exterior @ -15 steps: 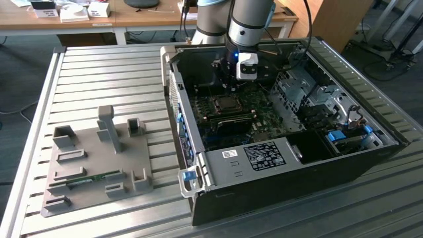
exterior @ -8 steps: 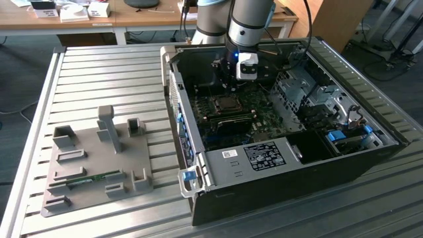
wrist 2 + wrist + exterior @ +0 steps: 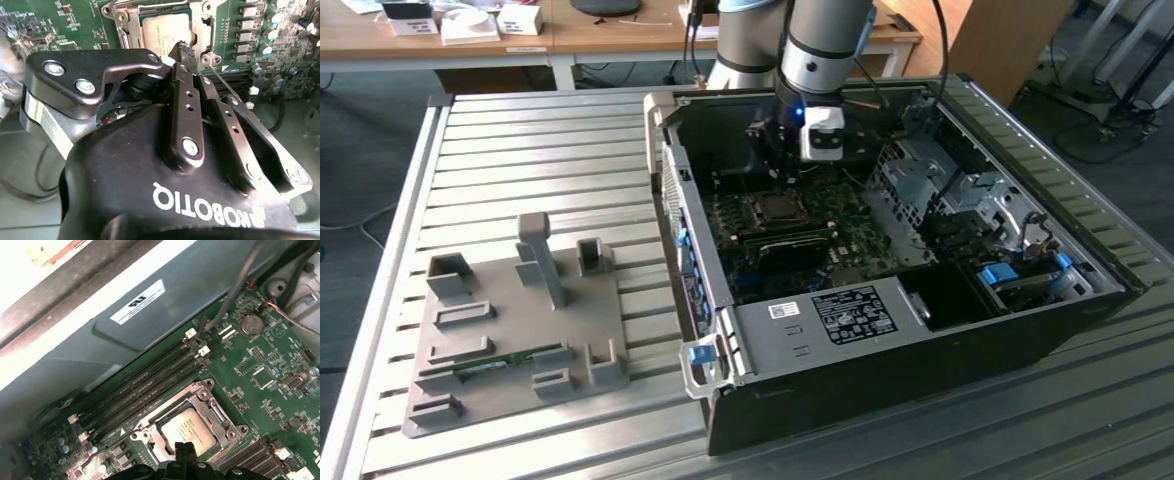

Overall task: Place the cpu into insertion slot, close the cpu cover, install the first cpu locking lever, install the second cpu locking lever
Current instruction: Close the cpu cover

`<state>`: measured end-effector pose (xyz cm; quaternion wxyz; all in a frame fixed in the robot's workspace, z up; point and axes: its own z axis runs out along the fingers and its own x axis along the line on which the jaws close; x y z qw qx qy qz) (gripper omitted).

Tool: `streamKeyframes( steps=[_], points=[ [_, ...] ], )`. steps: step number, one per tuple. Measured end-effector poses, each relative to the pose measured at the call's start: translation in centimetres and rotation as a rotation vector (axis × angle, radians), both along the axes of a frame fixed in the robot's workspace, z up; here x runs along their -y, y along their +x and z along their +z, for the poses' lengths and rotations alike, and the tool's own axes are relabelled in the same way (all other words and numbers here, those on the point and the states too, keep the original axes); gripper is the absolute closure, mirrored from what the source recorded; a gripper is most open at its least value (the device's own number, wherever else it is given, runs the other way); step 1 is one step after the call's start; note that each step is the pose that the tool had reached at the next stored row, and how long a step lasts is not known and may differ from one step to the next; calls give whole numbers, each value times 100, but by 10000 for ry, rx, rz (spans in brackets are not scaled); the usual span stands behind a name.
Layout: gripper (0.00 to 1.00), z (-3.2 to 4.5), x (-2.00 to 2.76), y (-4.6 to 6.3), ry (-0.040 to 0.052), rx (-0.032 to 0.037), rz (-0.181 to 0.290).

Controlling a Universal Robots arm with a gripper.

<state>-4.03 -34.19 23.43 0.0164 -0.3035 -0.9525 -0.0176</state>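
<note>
My gripper (image 3: 181, 50) has its jaws pressed together on nothing, tips poised over one edge of the cpu (image 3: 161, 29). The chip lies flat in the insertion slot (image 3: 774, 208), with the cpu cover (image 3: 219, 414) seemingly folded down around it. Beyond run the memory slots (image 3: 145, 385) and the case wall (image 3: 150, 330).

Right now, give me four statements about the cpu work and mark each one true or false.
1. The cpu shows through the window of the cpu cover. True.
2. The cpu cover stands raised. False: it lies flat around the cpu.
3. The gripper hangs outside the computer case. False: it hangs inside, just above the cpu.
4. A coin cell sits on the motherboard. True.
</note>
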Motion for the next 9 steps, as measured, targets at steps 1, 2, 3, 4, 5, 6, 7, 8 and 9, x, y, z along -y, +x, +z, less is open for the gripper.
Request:
streamKeyframes(
  steps=[1,2,3,4,5,6,7,8,9],
  points=[
    [89,-1,0,0,1,2,138],
    [89,-1,0,0,1,2,249],
    [89,-1,0,0,1,3,285],
    [89,-1,0,0,0,1,286],
    [89,-1,0,0,0,2,287],
    [89,-1,0,0,1,2,287],
    [89,-1,0,0,1,1,288],
    [89,-1,0,0,1,2,289],
    [89,-1,0,0,0,2,289]
  ],
)
